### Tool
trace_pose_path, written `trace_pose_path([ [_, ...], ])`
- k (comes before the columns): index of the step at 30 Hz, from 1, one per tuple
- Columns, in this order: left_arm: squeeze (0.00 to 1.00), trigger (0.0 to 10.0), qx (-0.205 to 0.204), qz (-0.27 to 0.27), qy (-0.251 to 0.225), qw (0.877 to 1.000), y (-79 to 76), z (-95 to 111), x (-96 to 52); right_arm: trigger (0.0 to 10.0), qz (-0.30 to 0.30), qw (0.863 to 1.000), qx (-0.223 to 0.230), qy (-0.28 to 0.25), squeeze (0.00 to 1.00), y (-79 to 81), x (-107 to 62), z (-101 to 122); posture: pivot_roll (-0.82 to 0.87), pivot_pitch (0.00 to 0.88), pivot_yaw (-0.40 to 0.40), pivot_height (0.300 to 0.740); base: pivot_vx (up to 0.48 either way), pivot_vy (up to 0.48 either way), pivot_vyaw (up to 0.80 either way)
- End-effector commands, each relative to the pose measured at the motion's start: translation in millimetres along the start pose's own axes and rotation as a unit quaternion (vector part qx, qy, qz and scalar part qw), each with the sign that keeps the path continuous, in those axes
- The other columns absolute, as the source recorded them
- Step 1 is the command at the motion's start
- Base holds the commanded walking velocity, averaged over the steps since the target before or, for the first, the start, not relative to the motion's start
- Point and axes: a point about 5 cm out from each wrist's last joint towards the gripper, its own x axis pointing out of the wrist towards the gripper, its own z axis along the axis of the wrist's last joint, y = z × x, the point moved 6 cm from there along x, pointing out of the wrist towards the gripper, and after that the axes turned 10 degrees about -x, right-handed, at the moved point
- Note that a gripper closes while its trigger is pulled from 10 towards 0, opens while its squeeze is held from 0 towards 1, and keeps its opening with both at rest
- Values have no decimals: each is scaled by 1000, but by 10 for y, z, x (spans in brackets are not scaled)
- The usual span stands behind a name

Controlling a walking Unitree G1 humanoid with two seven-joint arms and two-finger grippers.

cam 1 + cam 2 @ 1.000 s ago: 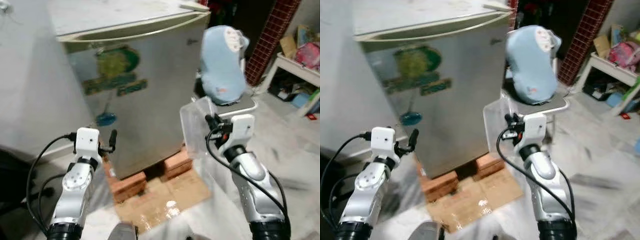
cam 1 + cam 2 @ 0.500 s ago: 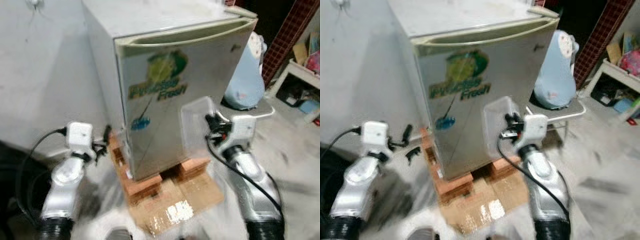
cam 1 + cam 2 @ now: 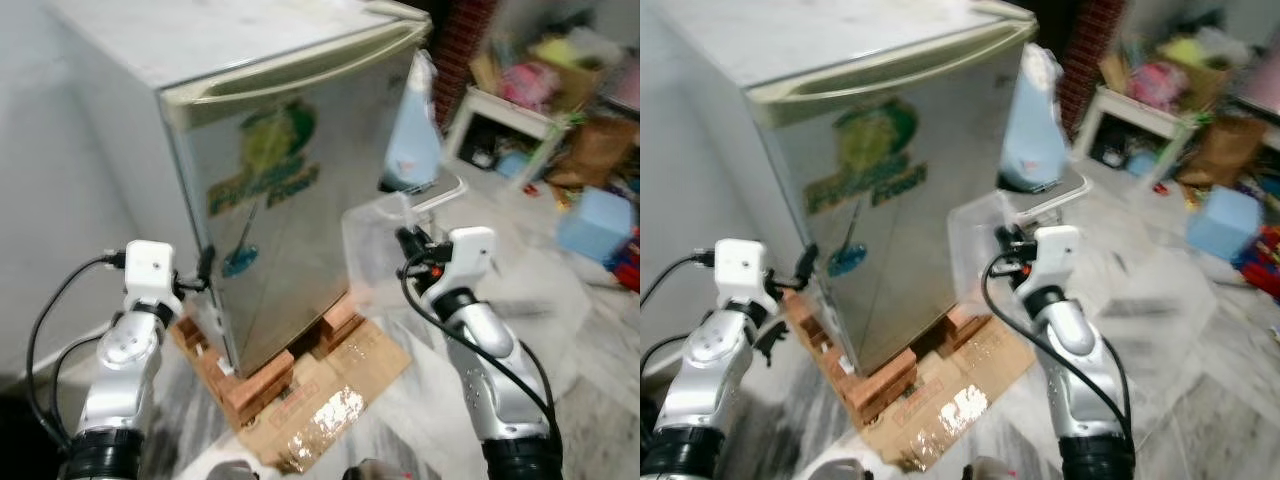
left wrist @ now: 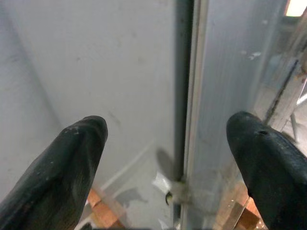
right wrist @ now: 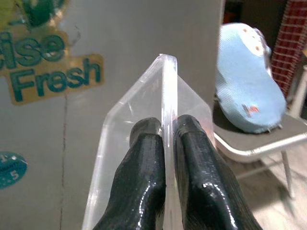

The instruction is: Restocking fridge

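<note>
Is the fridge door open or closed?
Closed. The fridge door sits flush against the cabinet, and the left wrist view shows just a thin dark seam between them.

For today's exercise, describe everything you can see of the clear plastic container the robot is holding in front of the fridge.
The clear plastic container is see-through and colourless, with thin walls and rounded corners, and looks like rigid plastic. Nothing can be seen inside it. The right gripper is shut on one wall, a black finger on each side of its rim. It is held in the air before the fridge door, beside the green and yellow sticker.
</note>
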Motion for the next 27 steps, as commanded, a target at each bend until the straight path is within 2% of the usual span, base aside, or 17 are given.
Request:
trace_pose_path([
  [1,0,10000,-5,-16,-3,1000,-119,30,46,10000,-12,1000,-7,4,0,-109,-16,-3,91,0,-41,740,0,0,-744],
  [7,0,10000,-8,-23,6,1000,-137,-4,48,10000,-14,1000,-7,5,0,-127,-11,-4,91,0,-40,740,0,0,-124],
  [11,0,10000,-4,-10,8,1000,-95,-21,55,10000,-16,1000,-7,7,0,-130,-15,-13,91,0,-41,740,0,0,0],
  [16,0,10000,-11,61,-7,998,166,71,133,10000,-46,998,0,30,0,-241,-113,-115,83,0,-46,740,0,0,0],
  [17,0,10000,-11,61,-7,998,166,71,133,10000,-46,998,0,30,0,-241,-113,-115,83,0,-46,740,0,0,0],
  [19,0,10000,-33,74,-5,997,199,100,216,10000,-75,995,1,64,0,-339,-214,-239,78,0,-47,740,0,0,0],
  [22,0,10000,-38,70,0,997,161,116,299,10000,-114,987,-4,114,0,-471,-309,-409,78,0,-46,740,0,0,0],
  [24,0,10000,-45,48,9,998,66,108,366,10000,-142,982,19,121,0,-566,-358,-452,74,0,-42,740,0,0,0],
  [25,0,10000,-45,48,9,998,66,108,366,10000,-142,982,19,121,0,-566,-358,-452,74,0,-42,740,0,0,0],
  [26,0,10000,-55,17,16,998,-75,121,443,10000,-170,976,26,131,0,-686,-424,-498,68,0,-38,740,0,0,0],
  [27,0,10000,-59,2,20,998,-134,122,467,10000,-174,975,23,136,0,-720,-447,-511,67,0,-38,740,0,0,0],
])
